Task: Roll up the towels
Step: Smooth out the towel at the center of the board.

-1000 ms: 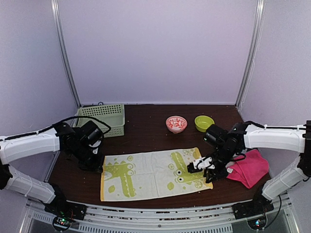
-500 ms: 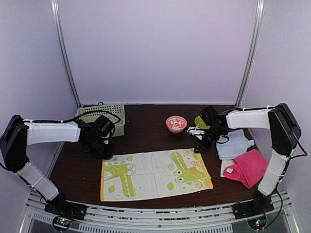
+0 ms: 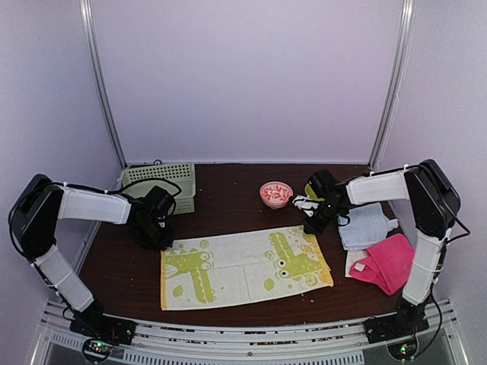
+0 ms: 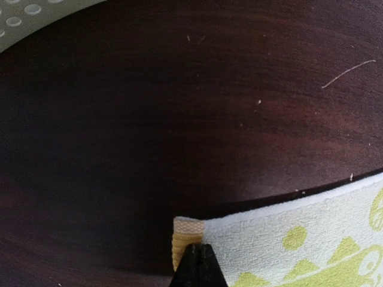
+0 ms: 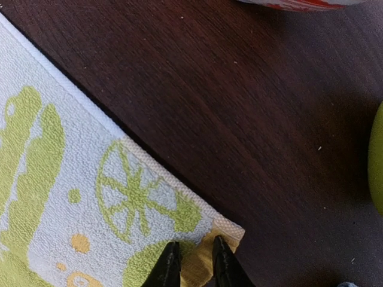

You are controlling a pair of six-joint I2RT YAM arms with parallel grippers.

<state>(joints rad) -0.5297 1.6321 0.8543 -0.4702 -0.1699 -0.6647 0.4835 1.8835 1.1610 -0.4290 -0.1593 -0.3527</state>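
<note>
Where the top camera looks down: a white cloth towel with green crocodile print (image 3: 243, 266) lies flat on the dark wooden table (image 3: 228, 209), lower centre of the frame.
Left claw (image 3: 162, 242): down at the towel's upper left corner.
Right claw (image 3: 310, 226): down at the towel's upper right corner.
Other towels: a light blue cloth towel (image 3: 365, 226) sits right of centre. A bright pink cloth towel (image 3: 389, 262) lies just below it, and a cream towel (image 3: 354, 264) peeps out at the pink one's left edge.
Far side: a green plastic basket (image 3: 163, 181) sits upper left and a red-and-white bowl (image 3: 275, 193) in the centre. A lime green bowl (image 3: 318, 190) is partly behind the right arm.
Left wrist view: the left claw (image 4: 198, 257) is at bottom centre. Its tips are pressed together, pinching the towel's (image 4: 287, 239) corner hem. The basket's corner (image 4: 24, 12) shows upper left.
Right wrist view: the right claw (image 5: 194, 263) is at bottom centre. Its tips stand a narrow gap apart, astride the towel's (image 5: 90, 179) corner. Whether they pinch it cannot be told.
</note>
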